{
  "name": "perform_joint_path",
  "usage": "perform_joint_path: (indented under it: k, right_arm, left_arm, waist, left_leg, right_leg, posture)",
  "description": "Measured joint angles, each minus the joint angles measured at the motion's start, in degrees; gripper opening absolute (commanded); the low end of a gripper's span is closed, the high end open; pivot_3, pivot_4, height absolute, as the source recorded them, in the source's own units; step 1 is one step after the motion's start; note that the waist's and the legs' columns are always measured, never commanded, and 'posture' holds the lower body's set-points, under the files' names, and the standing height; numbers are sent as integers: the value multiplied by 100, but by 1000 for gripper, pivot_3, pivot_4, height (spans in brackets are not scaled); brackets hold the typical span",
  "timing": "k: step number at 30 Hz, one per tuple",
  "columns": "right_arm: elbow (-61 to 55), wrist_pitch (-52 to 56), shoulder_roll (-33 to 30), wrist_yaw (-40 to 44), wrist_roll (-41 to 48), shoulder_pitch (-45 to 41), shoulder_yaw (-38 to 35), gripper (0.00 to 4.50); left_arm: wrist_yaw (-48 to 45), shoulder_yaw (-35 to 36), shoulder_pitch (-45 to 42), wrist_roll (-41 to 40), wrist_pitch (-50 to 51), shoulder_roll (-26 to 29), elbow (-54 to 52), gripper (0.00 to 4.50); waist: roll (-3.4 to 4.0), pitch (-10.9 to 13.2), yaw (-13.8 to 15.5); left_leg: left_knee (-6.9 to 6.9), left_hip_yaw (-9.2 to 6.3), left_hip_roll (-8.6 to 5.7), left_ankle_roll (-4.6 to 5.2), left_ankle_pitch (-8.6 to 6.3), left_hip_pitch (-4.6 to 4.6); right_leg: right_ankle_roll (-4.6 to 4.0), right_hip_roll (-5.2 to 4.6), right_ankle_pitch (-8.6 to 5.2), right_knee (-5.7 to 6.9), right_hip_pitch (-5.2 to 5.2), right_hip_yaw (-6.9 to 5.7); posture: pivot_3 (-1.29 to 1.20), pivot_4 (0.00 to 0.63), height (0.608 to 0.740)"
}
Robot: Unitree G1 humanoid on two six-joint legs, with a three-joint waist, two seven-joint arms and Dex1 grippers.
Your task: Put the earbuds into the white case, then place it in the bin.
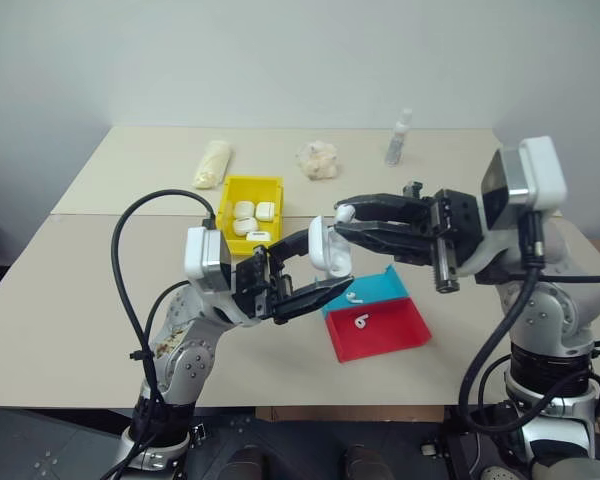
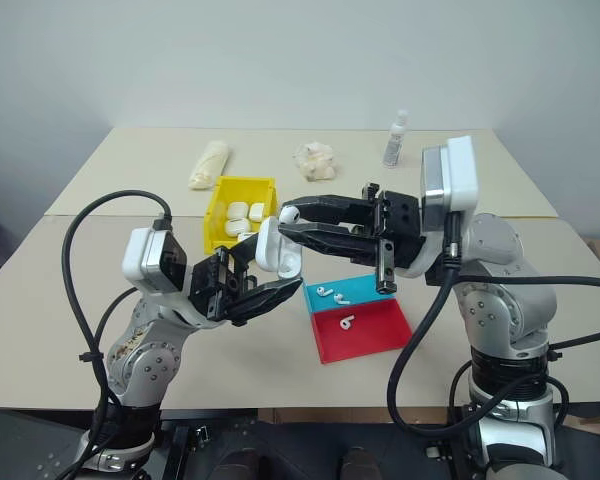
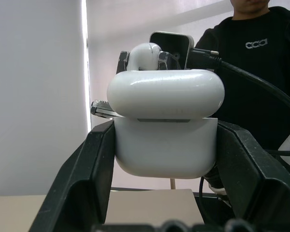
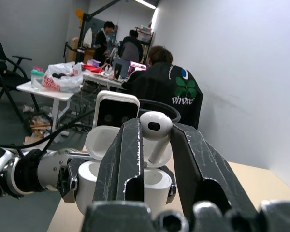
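Note:
My left gripper (image 1: 327, 263) is shut on the white case (image 1: 328, 248), held above the table's middle with its lid hinged open. In the left wrist view the case (image 3: 166, 140) sits clamped between the two black fingers (image 3: 94, 164). My right gripper (image 1: 341, 218) is shut on one of the earbuds (image 1: 344, 212), just above the case's open top. In the right wrist view this earbud (image 4: 156, 126) points stem-down over the case (image 4: 154, 181). Three more earbuds (image 1: 355, 296) (image 1: 361, 321) lie in a tray. The yellow bin (image 1: 252, 181) stands behind my left gripper.
The blue-and-red tray (image 1: 390, 335) lies below my grippers. Several white cases (image 1: 250, 215) sit inside the bin. At the back of the table are a cream roll (image 1: 212, 163), a paper wad (image 1: 317, 160) and a small bottle (image 1: 398, 137). People (image 4: 166, 92) show beyond the table.

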Motion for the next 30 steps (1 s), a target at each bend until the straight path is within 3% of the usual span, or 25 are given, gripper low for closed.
perform_joint_path:
  k: [15,22,30]
  right_arm:
    - [167,-435,-96,12,-122,181,187,658]
    - [210,-716,-152,18,-310,299,224,2826]
    - [212,-936,-328,276,-383,394,256,2826]
  left_arm:
    - [14,6,0,86,-6,-3,3,2772]
    - [-7,3,39,133,-11,-1,6,2772]
    - [-66,13,47,246,-35,89,104,2772]
  waist:
    - [0,0,2]
    - [0,0,1]
    - [0,0,3]
  left_leg:
    - [0,0,0,0,0,1]
    - [0,0,0,0,0,1]
    - [0,0,0,0,0,1]
  right_leg:
    - [0,0,0,0,0,0]
    - [0,0,0,0,0,0]
    - [0,0,0,-2,1,0]
  posture:
    - [0,150,740]
    - [0,150,740]
    - [0,150,740]
